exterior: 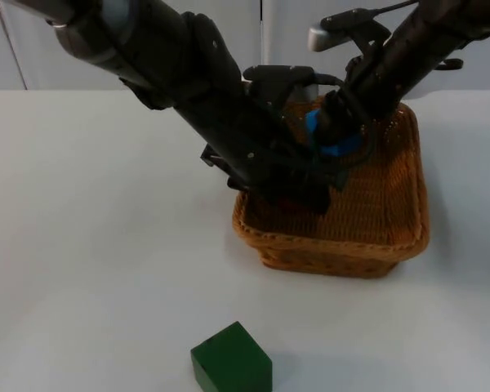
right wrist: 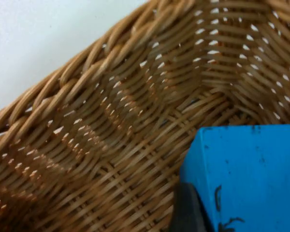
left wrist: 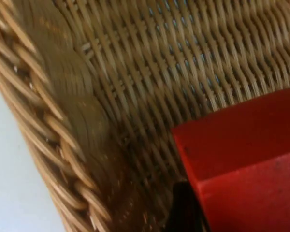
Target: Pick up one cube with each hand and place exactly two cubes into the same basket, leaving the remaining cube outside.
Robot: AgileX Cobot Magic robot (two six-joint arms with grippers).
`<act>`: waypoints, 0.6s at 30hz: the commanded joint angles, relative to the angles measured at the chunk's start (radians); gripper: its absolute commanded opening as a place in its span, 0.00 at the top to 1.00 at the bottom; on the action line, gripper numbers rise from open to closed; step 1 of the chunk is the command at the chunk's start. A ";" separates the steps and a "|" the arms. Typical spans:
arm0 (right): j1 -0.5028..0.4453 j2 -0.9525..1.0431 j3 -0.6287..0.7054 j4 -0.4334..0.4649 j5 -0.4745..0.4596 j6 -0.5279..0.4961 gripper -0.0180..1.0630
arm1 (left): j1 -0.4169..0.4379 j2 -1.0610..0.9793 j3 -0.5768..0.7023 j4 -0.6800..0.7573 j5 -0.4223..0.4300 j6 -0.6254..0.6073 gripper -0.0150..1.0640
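The rectangular woven wicker basket (exterior: 376, 220) stands on the white table top (exterior: 98, 212) right of centre and toward the far side, its near braided rim facing the near edge and its far rim hidden behind the two arms that reach into it. Its outline reads as nearly square, so no long axis can be told. The left gripper (exterior: 310, 192), on the arm entering from the far left, is down inside the basket's left half; in the left wrist view it is closed on a red cube (left wrist: 246, 164), which hangs just above the woven floor with one top edge running obliquely, close to the braided left rim (left wrist: 43, 125). The right gripper (exterior: 336, 139), on the arm entering from the far right, is over the basket's far middle, and is closed on a blue cube (exterior: 331, 135); in the right wrist view that blue cube (right wrist: 246, 174) sits low over the weave near an inner corner of the basket, its upper edge about level. The two grippers lie near each other, so the room between them inside the basket is tight, while the basket's right half (exterior: 392, 188) is open weave. A dark green cube (exterior: 231, 359) rests on the table near the near edge, well apart from the basket, turned so that one corner points toward the far side. Bare table extends to the left of the basket and between it and the green cube.
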 commanded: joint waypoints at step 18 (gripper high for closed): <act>-0.003 -0.025 -0.001 0.031 -0.007 0.001 0.38 | -0.001 -0.054 0.000 -0.043 0.044 -0.003 0.18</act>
